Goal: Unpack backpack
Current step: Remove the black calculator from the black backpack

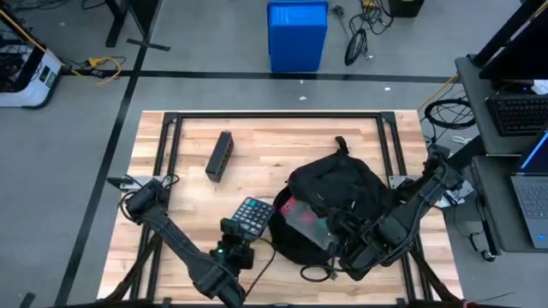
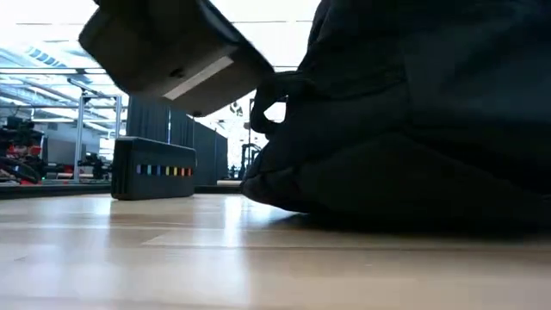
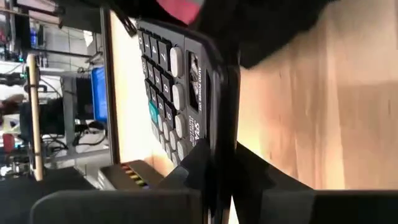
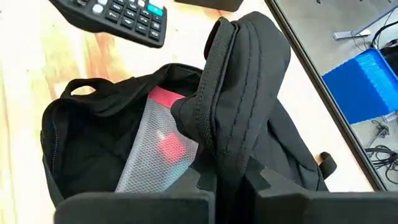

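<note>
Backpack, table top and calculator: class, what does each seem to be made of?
Backpack: black woven fabric, matt, with stitched seams and soft folds. Table top: pale wood, probably glued strips, with visible grain and a slight sheen. Calculator: seemingly hard dark plastic, smooth, with moulded keys.

Black backpack [image 1: 338,190] w/ red item [image 4: 171,144] behind grey mesh; black calculator [image 1: 250,216], teal key.

The backpack [image 1: 336,201] is opened toward the left, its mouth clear, with the calculator [image 1: 250,216] held just beside it. Bare surface [image 1: 274,145] is left behind both, broken only by a dark box [image 1: 220,155].
</note>
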`<move>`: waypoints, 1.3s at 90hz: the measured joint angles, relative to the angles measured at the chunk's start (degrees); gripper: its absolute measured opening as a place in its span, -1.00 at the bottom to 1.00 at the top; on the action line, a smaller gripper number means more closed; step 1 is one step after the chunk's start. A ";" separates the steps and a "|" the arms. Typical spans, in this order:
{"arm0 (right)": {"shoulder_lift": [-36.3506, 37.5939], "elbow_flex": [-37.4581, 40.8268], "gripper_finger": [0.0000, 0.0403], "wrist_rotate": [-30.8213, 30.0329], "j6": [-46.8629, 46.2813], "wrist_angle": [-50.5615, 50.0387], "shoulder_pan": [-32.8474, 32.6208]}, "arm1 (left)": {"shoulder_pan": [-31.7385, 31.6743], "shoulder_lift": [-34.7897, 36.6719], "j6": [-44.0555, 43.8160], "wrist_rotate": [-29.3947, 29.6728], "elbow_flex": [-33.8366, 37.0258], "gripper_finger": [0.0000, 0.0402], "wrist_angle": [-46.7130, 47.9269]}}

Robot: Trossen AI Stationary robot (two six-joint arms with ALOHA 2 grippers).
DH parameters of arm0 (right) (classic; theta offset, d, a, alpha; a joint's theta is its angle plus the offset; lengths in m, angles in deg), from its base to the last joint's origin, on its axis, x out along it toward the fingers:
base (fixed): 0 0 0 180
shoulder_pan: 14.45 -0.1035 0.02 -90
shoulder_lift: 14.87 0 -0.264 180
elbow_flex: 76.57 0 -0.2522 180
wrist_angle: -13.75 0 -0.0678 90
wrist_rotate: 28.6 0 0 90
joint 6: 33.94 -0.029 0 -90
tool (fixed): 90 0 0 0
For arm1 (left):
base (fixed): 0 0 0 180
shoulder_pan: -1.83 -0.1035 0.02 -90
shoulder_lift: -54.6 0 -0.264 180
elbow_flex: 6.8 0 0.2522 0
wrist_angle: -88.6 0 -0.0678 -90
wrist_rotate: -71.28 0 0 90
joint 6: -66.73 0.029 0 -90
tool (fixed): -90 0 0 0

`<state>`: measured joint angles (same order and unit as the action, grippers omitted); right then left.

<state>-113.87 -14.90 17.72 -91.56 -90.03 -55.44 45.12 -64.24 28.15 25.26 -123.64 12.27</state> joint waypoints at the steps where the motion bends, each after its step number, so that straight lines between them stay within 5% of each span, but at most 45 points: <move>1: 0.01 0.00 -1.00 -0.01 0.00 0.01 0.00 | 0.02 0.00 -0.54 -0.17 0.34 -0.85 0.15; 23: 0.02 0.00 -1.00 -0.02 0.22 -0.02 0.00 | -2.36 -0.02 -8.95 -1.15 8.40 -0.85 0.13; 47: 0.00 0.00 -1.00 -0.02 0.22 0.03 0.00 | -9.80 -0.04 -8.31 0.51 16.46 -0.85 0.13; 117: 0.00 0.00 -1.00 0.09 0.24 0.12 0.00 | -28.49 -0.07 21.06 7.73 29.86 -0.85 -21.34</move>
<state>-113.87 -14.90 17.80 -91.32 -89.92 -55.44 16.63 -64.31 49.20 32.99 -93.77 -9.07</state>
